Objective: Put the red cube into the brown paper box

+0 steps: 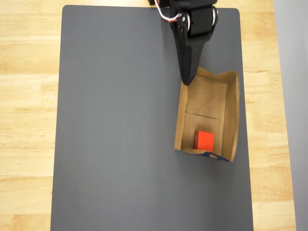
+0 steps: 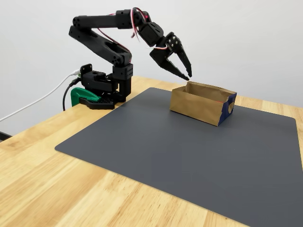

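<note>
The red cube [image 1: 203,140] lies on the floor of the brown paper box [image 1: 180,120], at the end nearest the bottom of the overhead view, next to the dark blue patch [image 1: 214,156]. The box [image 2: 194,109] stands upright on the mat. My black gripper [image 1: 187,81] hangs above the box's other end, at its upper left corner, pointing down. In the fixed view the gripper [image 2: 188,76] is just above the box's rim, its fingertips together and nothing between them.
A dark grey mat [image 1: 120,120] covers most of the wooden table [image 1: 29,96]. The arm's base with a green clamp [image 2: 85,97] and cables sits at the table's back left edge in the fixed view.
</note>
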